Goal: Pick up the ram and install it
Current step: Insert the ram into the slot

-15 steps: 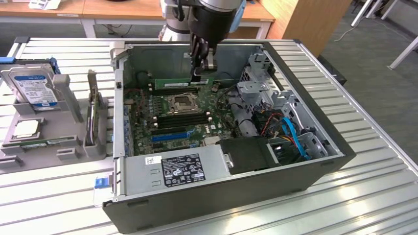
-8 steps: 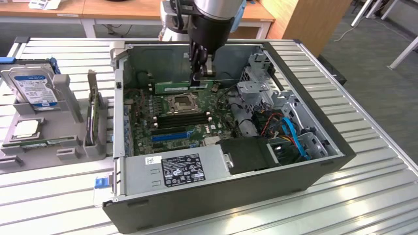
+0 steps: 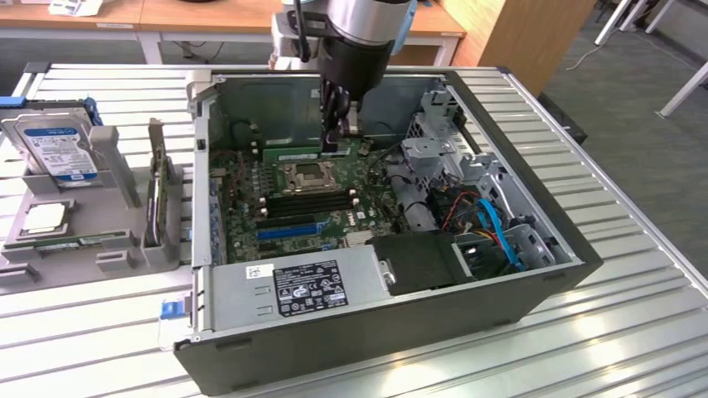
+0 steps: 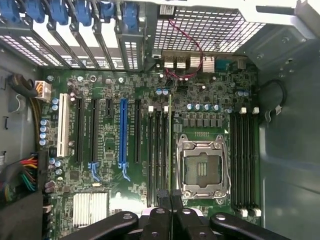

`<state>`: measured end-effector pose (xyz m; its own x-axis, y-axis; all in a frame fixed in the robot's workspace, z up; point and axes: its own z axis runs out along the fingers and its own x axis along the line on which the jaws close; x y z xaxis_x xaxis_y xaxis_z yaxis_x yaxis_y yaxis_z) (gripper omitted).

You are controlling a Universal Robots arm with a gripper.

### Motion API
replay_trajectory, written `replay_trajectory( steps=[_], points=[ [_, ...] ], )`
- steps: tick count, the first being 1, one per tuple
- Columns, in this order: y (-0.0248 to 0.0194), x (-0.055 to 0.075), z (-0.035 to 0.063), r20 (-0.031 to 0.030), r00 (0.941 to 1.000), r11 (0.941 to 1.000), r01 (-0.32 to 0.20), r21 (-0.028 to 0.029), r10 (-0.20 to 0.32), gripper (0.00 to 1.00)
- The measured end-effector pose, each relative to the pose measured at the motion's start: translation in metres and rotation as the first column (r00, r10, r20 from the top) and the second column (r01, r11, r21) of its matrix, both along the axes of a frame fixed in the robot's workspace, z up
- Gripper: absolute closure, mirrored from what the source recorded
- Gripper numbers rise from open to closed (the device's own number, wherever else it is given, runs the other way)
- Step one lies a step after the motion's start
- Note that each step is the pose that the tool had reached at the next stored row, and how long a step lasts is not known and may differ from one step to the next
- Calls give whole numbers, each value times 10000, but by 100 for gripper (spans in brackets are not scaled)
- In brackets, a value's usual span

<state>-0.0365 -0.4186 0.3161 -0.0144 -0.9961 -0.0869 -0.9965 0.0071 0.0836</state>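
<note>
My gripper (image 3: 338, 143) reaches down inside the open computer case (image 3: 553, 274), over the far part of the green motherboard (image 3: 332, 217). It is shut on the ram (image 3: 307, 154), a thin green stick held level just beyond the CPU socket (image 3: 307, 175). In the wrist view the ram (image 4: 170, 145) shows edge-on as a narrow green line. It runs from between my black fingertips (image 4: 161, 193) along the memory slot nearest the CPU socket (image 4: 201, 169). I cannot tell whether it touches the slot or hangs just above it.
At the exterior view's left a grey holder (image 3: 111, 257) carries a hard drive (image 3: 55, 145), an upright expansion card (image 3: 158, 195) and a processor chip (image 3: 45, 217). Inside the case are the power supply (image 3: 315, 286), a drive cage (image 3: 443, 153) and blue and red cables (image 3: 492, 224).
</note>
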Motion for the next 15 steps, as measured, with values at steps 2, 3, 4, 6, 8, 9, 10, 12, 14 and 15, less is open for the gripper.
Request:
replay_trajectory(
  steps=[2, 3, 4, 6, 8, 9, 10, 12, 14, 15],
  points=[
    [0, 0, -25, -1, 10000, 10000, 0, 0, 0, 88],
    [0, 0, -36, 0, 10000, 10000, 0, -1, 0, 88],
    [0, 0, -47, 0, 10000, 10000, 0, 0, 0, 88],
    [0, 0, -63, 0, 10000, 10000, 0, -1, 0, 88],
    [0, 0, -62, -1, 10000, 10000, 0, -2, 0, 88],
    [0, 0, -62, -1, 10000, 10000, 0, -3, 0, 88],
    [0, 0, -63, -1, 10000, 10000, 0, -2, 0, 88],
    [-2, -1, -64, 0, 10000, 10000, 2, 1, -2, 88],
    [-18, 0, -64, 0, 10000, 10000, 1, 1, -1, 88],
    [-29, 0, -64, 0, 10000, 10000, 1, 0, -1, 88]
  ],
)
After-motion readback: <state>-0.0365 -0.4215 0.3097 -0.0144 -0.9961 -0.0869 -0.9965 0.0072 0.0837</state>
